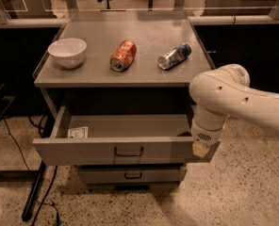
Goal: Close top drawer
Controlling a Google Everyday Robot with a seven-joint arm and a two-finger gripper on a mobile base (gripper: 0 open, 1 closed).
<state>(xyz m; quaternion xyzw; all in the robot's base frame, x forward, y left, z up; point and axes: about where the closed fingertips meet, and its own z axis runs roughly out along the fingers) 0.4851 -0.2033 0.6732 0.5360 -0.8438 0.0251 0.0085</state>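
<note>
The top drawer (83, 149) is a grey metal drawer pulled well out of the cabinet, with a dark wire handle (128, 152) at the centre of its front panel. A small white card (77, 133) lies inside at the left. My white arm comes in from the right and bends down at the drawer's right front corner. The gripper (201, 148) points down at that corner, against the right end of the front panel. Its tip shows below the wrist.
On the cabinet top (144, 72) stand a white bowl (67, 52), an orange can (123, 55) on its side and a blue-silver can (174, 56) on its side. A shorter lower drawer front (132, 174) sits below. Black cables (36, 197) lie on the speckled floor at left.
</note>
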